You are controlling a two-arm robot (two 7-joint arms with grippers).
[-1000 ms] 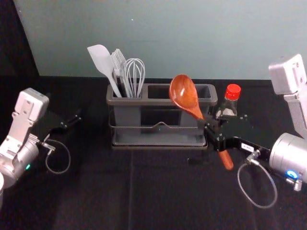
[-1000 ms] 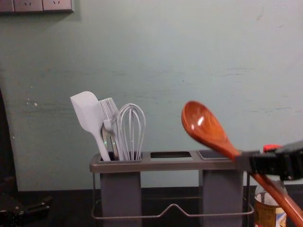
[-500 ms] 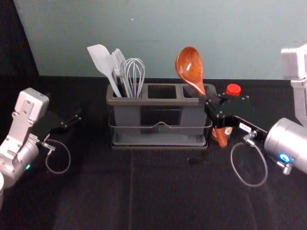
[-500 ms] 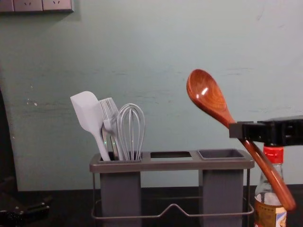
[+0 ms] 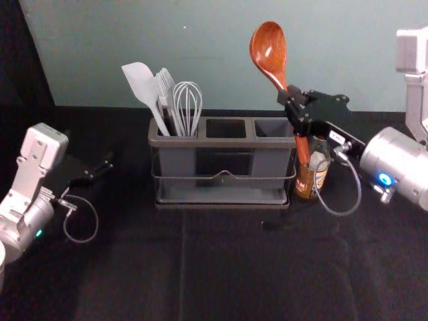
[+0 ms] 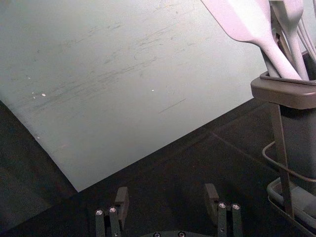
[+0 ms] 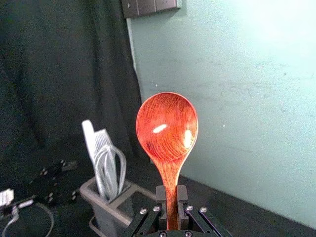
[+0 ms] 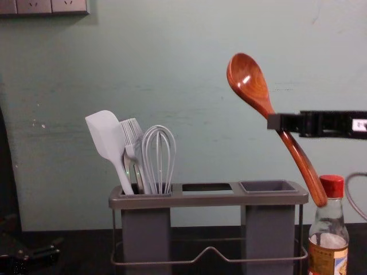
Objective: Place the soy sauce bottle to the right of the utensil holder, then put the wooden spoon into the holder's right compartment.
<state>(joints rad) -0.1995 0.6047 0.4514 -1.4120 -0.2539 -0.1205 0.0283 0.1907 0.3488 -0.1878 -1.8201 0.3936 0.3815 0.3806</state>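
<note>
1. Placing looks done for the bottle point(image 5: 309, 187), at the holder's point(image 5: 224, 142) 3 o'clock.
2. The right gripper point(image 7: 171, 197), at 2 o'clock, clamps the tilted spoon point(image 5: 268, 50); inserting it into the right compartment point(image 5: 273, 127) is left.
3. The left gripper point(image 6: 167, 197) idles at 9 o'clock, fingers apart.

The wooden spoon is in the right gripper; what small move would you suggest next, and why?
Probably raise the right gripper slightly: in the chest view, the handle's tip hangs about level with the holder's rim, outside it, and could catch going left.
</note>
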